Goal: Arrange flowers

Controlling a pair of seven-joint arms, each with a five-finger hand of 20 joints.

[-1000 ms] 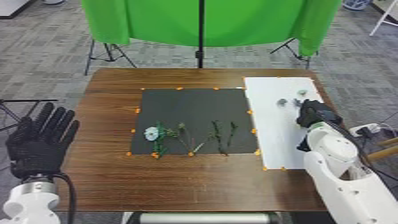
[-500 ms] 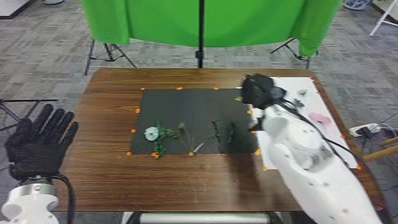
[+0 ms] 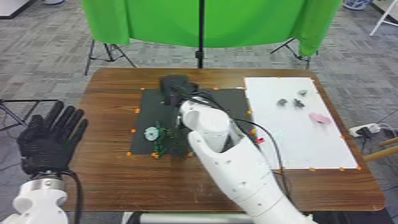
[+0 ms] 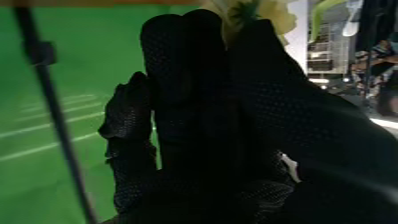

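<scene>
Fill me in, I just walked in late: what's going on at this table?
The robot is arranging flowers. Its black-gloved right hand is over the dark rectangular sheet, apparently pinching a yellow flower. A pale blue flower lies on that sheet, a small pink piece on the white rectangular sheet. The left hand is open, off to the left.

Table [image 3: 115, 185]: smooth wood. Dark mat [image 3: 151, 102]: matt. White sheet [image 3: 315, 145]: smooth, paper-like. Backdrop [image 3: 253, 25]: cloth. Right hand [image 3: 177, 86]: textured black fabric.

Bright head view, wrist view apparently underexposed
</scene>
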